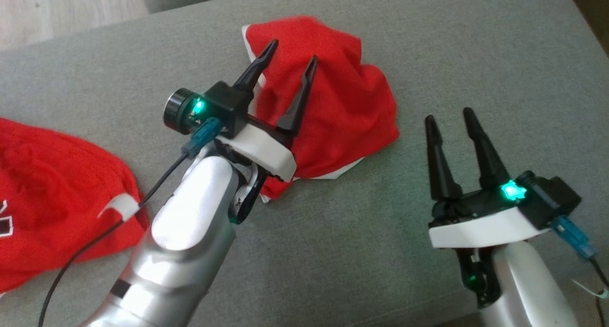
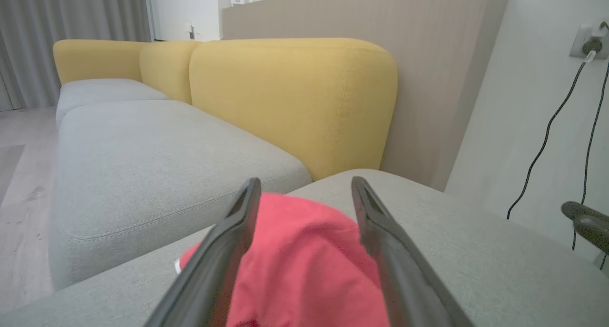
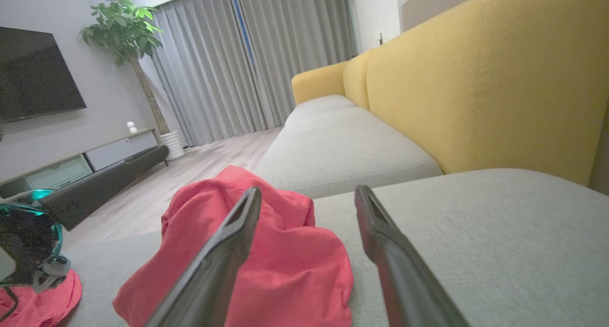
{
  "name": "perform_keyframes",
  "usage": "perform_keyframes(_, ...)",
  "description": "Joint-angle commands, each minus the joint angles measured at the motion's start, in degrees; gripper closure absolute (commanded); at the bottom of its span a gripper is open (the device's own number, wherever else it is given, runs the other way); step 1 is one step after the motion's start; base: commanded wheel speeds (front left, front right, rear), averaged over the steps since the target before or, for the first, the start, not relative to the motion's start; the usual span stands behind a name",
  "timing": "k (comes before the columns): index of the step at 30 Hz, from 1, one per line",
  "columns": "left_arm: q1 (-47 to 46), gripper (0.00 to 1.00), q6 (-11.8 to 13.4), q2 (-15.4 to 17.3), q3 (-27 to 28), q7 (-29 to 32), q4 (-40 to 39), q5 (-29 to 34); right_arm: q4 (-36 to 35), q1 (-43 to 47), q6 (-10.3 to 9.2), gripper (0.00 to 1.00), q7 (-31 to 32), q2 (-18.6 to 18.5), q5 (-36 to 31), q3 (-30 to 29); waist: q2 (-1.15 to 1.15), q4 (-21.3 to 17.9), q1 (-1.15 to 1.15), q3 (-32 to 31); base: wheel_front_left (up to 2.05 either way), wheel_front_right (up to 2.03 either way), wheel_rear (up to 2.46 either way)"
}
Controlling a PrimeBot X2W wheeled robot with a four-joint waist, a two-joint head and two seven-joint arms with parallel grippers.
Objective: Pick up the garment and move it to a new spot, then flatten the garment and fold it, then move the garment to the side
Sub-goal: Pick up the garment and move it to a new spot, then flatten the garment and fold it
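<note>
Flattening step, seemingly: garment (image 1: 342, 103) crumpled on sofa (image 1: 476, 55), left end effector (image 1: 293, 52) and right end effector (image 1: 449, 116) released. Needs edge grips next.

A crumpled red fabric garment (image 1: 333, 103) lies on the grey upholstered sofa seat (image 1: 476, 55). The left pincer (image 1: 293, 52) hangs over its left part. The right pincer (image 1: 449, 116) stands to its right, apart. A second red cloth garment (image 1: 57, 189) lies at the seat's far left.
</note>
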Motion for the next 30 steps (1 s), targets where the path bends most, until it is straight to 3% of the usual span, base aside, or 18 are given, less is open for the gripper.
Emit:
perform_keyframes(1, -2.6, 0.00, 0.3, 0.7, 1.6, -2.0, -1.3, -0.6, -2.2, -1.4, -0.04, 0.00, -0.6, -0.2, 0.1, 0.4, 0.00, 0.1, -0.01, 0.4, 0.00, 0.00, 0.00)
perform_keyframes(4, -2.0, 0.00, 1.2, 1.0, 3.2, -5.9, -0.6, -1.4, -2.2, -0.9, -0.04, 0.00, -0.6, -0.2, -0.6, -1.0, 0.00, 1.9, -0.01, -0.4, 0.00, 0.00, 0.00)
perform_keyframes(8, 0.8, 0.00, 1.5, 3.8, 5.9, -9.4, -1.1, -2.2, -2.3, 0.1, -0.04, 0.00, -0.6, -0.2, -1.9, -3.1, 0.00, 6.1, -0.01, -1.7, 0.00, 0.00, 0.00)
perform_keyframes(16, 14.4, 0.00, 2.9, 8.5, 10.6, -11.4, -4.3, -2.1, -0.7, 3.4, -0.04, 0.00, -0.6, -0.2, -6.1, -5.0, 0.00, 14.6, -0.01, -4.8, 0.00, 0.00, 0.00)
perform_keyframes(22, 25.3, 0.00, 4.4, 5.7, 14.5, -11.5, -8.8, -0.3, 1.2, 5.2, -0.04, 0.00, -0.6, -0.2, -7.9, -5.1, 0.00, 18.3, -0.01, -5.9, 0.00, 0.00, 0.00)
perform_keyframes(30, 27.8, 0.00, 2.7, 2.3, 17.9, -11.5, -10.7, 1.8, 2.4, 4.6, -0.04, 0.00, -0.6, -0.2, -11.2, -3.2, 0.00, 20.5, -0.01, -6.1, 0.00, 0.00, 0.00)
